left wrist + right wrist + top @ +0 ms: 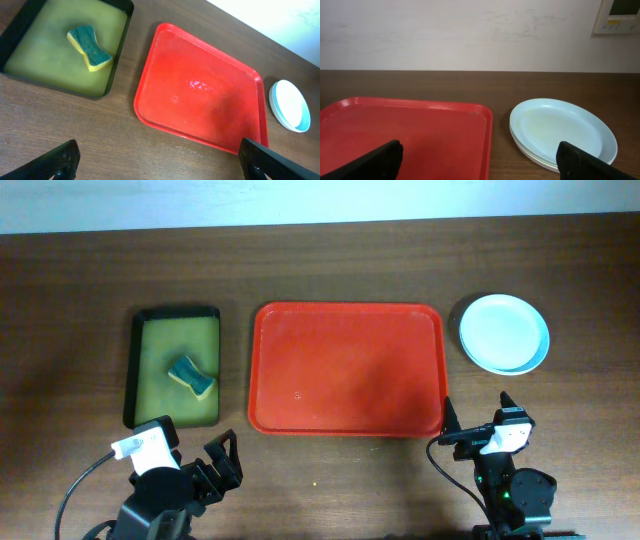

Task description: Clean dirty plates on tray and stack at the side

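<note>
The red tray (345,370) lies flat at the centre of the table (80,300), long side running left to right. Its red surface is bare.

The plates (504,332) sit as one stack on the table, to the right of the red tray near its far right corner, close to it but not touching. The top plate is light blue. In the right wrist view, the rims of the plates beneath it show at the near edge of the stack.

The black tray (134,370) with the olive-green inside lies to the left of the red tray, separated from it by a strip of table. A sponge (190,375), blue-green on top and yellow below, lies inside it.

The left gripper (159,160) is at the near table edge, in front of the black tray. Its jaws are spread wide and hold nothing.

The right gripper (481,161) is at the near edge by the near right corner of the red tray. Its jaws are likewise spread wide and hold nothing.
</note>
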Robot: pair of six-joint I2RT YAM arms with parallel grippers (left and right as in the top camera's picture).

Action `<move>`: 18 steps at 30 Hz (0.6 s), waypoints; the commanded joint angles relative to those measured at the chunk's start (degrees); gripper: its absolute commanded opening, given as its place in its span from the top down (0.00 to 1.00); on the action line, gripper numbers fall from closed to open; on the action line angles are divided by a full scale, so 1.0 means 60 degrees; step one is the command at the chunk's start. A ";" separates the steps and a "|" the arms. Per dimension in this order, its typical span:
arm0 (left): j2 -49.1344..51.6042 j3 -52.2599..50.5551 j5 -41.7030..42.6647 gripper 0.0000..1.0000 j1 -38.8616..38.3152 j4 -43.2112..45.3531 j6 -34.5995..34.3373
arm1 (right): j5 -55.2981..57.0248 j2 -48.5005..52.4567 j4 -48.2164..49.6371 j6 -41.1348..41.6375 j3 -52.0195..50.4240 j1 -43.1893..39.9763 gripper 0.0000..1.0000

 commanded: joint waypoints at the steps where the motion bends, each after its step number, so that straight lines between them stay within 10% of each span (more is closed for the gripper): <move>1: -0.0036 -0.0062 -0.0106 0.01 -0.0047 0.0015 -0.0080 | 0.0080 -0.0120 0.0011 -0.0066 -0.0095 -0.0062 0.01; 8: -0.0073 -0.0066 -0.0277 0.01 0.0321 -0.0608 0.0135 | 0.0080 -0.0120 0.0011 -0.0066 -0.0095 -0.0062 0.01; 13: -0.0193 -0.0226 0.2517 0.01 0.2379 -0.0262 0.4222 | 0.0080 -0.0120 0.0011 -0.0066 -0.0095 -0.0062 0.01; 18: -0.1501 -0.0951 0.3705 0.01 0.3799 0.1158 0.5519 | 0.0080 -0.0120 0.0011 -0.0066 -0.0095 -0.0062 0.01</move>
